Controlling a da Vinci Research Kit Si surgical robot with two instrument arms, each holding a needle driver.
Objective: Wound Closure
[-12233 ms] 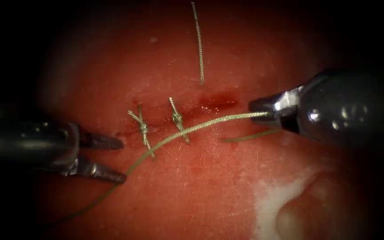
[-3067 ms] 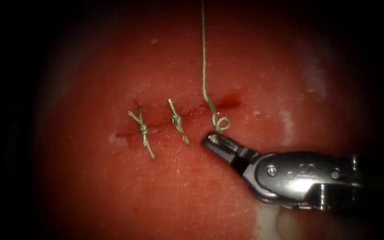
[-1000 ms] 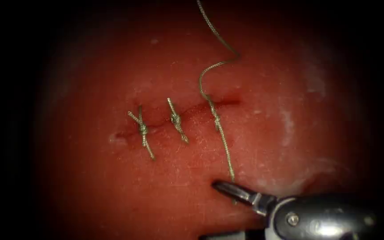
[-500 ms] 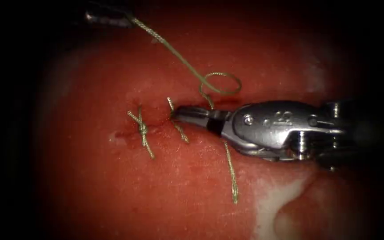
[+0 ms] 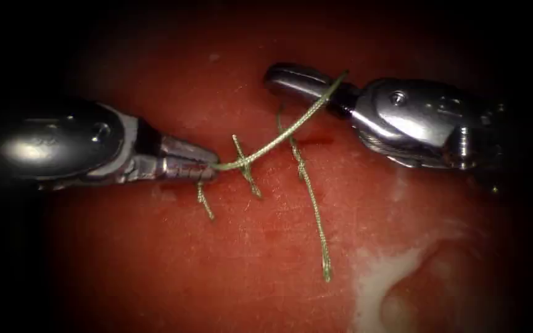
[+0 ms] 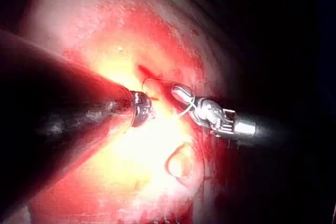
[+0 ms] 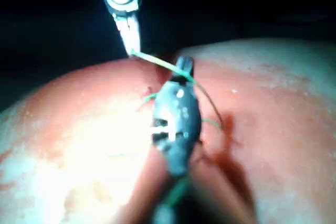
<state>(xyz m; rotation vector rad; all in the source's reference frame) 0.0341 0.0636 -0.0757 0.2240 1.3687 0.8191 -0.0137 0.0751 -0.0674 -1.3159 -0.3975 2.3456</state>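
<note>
**Thread held by the left tool, draped over the right**

Endoscope view: the left tool [image 5: 208,168] comes in from the picture's left, its jaws closed on the thread [image 5: 279,137] just left of the middle knot [image 5: 244,163]. From there the thread runs in a slack curve up and to the right and crosses over the right tool [image 5: 279,77] near the base of its jaws. Those jaws look closed, with the thread lying over them rather than between them, so it seems to grip nothing. The cut [image 5: 306,142] runs across the tissue [image 5: 266,246], with a little red fluid [image 5: 316,140] at its right end. Three stitches cross it: a left knot [image 5: 202,196] partly behind the left tool's tip, the middle knot, and a right knot [image 5: 301,168] whose long tail [image 5: 317,228] trails down over the tissue below the cut. I cannot make out the needle.

Left wrist view: the left tool [image 6: 147,107] sits over the brightly lit tissue [image 6: 131,40], its jaws too glared to judge. The right tool [image 6: 181,94] faces it, with a fine loop of thread [image 6: 157,81] between them.

Right wrist view: the right tool [image 7: 184,66] points away over the tissue [image 7: 273,108]. The thread [image 7: 155,61] stretches from the left tool's [image 7: 131,51] tip across the right tool's jaws
</note>
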